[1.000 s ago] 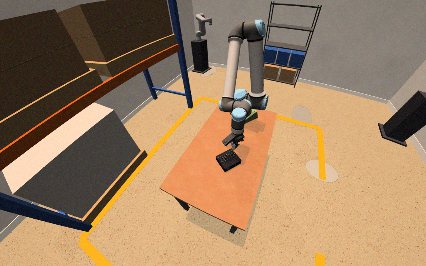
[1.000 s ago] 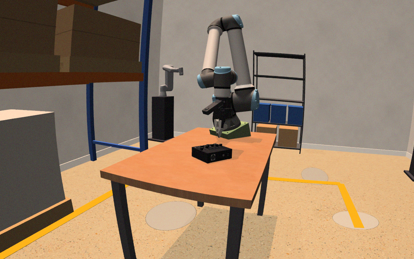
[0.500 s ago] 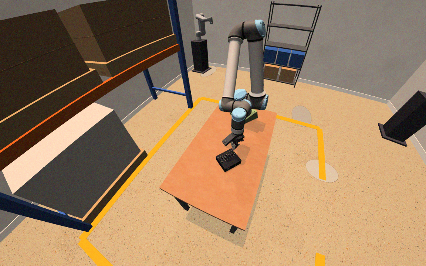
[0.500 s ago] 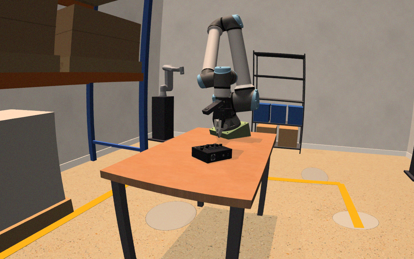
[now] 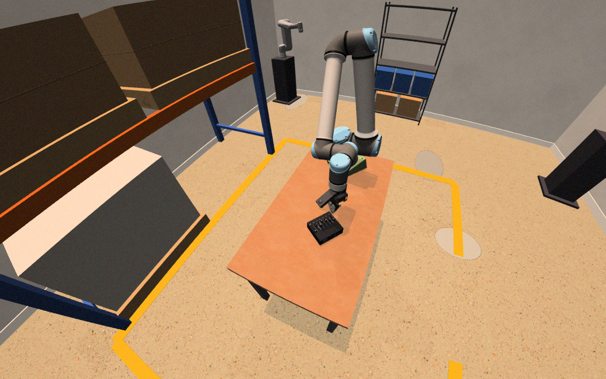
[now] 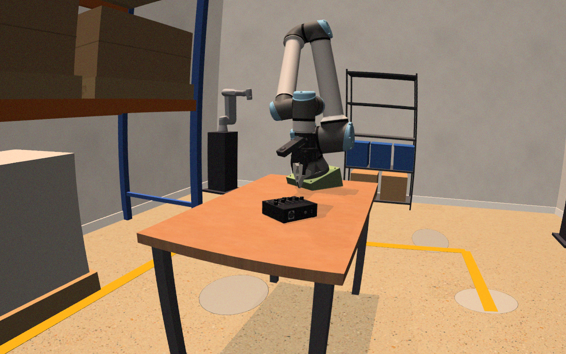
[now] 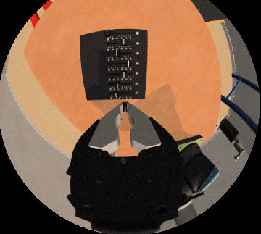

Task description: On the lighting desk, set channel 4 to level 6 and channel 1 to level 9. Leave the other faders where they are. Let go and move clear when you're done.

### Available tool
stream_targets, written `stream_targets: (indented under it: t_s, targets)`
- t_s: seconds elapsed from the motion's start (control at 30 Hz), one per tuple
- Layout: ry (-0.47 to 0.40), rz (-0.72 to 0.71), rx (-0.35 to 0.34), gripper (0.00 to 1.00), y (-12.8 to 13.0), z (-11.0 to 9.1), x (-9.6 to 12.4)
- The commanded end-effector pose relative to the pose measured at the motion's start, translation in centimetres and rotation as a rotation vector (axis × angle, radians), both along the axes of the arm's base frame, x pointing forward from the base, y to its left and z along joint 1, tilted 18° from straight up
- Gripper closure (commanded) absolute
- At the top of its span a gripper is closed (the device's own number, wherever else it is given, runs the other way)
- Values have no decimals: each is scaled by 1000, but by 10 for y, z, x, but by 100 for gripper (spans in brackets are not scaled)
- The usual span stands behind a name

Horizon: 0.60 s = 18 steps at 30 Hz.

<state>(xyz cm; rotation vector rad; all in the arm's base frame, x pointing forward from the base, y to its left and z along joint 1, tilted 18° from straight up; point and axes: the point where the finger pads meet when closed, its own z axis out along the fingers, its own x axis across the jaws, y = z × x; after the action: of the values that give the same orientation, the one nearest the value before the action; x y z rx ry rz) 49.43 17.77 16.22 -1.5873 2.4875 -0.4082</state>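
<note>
Beyond closed, empty claw [image 7: 125, 108], lighting desk [image 7: 114, 64], apart

Legible markings: none.
The lighting desk [image 7: 113, 64] carries small pale marks beside its fader tracks [image 7: 119, 60] and a column of light squares along one edge in the wrist view, all too small and blurred to read as digits or letters. Its front face [image 6: 296, 214] in the exterior view shows only faint specks. Boxes [image 6: 133, 46] on the shelving bear no readable print.
</note>
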Motion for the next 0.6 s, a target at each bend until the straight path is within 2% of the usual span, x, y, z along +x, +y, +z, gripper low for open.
stream_targets:
  t_s: [0.0,0.57]
  targets:
    - [-1,-1,0,100,0,1,0]
    - [-4,-21,6,100,0,-2,1]
